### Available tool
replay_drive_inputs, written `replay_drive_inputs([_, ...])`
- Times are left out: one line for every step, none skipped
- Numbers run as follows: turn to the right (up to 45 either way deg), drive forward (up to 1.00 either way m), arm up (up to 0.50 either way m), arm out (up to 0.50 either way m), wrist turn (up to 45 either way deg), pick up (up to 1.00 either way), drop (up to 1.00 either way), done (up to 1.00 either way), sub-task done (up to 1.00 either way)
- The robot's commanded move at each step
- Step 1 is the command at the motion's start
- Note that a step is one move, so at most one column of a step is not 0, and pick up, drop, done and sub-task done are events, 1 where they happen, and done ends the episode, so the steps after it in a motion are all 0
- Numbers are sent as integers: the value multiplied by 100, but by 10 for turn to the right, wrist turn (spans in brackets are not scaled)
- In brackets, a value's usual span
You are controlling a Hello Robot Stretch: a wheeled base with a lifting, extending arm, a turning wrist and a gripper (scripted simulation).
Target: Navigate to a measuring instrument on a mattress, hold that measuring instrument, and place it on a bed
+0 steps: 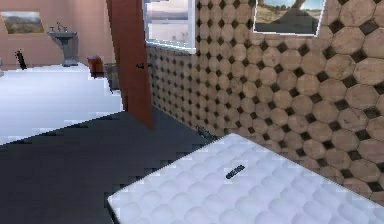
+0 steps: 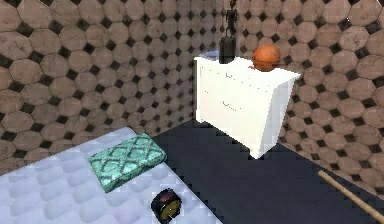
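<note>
1. Arm and end effector. I cannot tell the arm's pose from either view. I also cannot tell whether the end effector is apart, together or clamped on anything.

2. Task thing. In the arm side view, a round dark object with a pale yellowish face (image 2: 166, 205) lies on the mattress (image 2: 50, 185), near its near right edge. It sits just beside a teal patterned pillow (image 2: 125, 160). It is too small for me to confirm it as a measuring instrument. In the forward view, a small dark oblong item (image 1: 235, 172) lies on the quilted surface at the near right. I cannot tell what it is.

3. Surroundings, arm side view. A strip of dark floor (image 2: 250, 175) separates the mattress from a white dresser (image 2: 245, 105) at the far wall. On the dresser stand an orange ball (image 2: 265, 57) and a dark bottle-like shape (image 2: 229, 45). A brown stick (image 2: 350, 195) lies on the floor at the near right.

4. Surroundings, forward view. An open red-brown door (image 1: 130, 60) stands far left of the mattress, with a window (image 1: 170, 22) beside it. A framed picture (image 1: 288, 15) hangs on the patterned wall. Past the door, in a lighter room, stands a pedestal sink (image 1: 67, 45).
</note>
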Motion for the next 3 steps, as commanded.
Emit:
replay_drive_inputs([0, 0, 0, 0, 0, 100, 0, 0, 0])
replay_drive_inputs([0, 0, 10, 0, 0, 0, 0, 0, 0])
replay_drive_inputs([0, 0, 50, 0, 0, 0, 0, 0, 0])
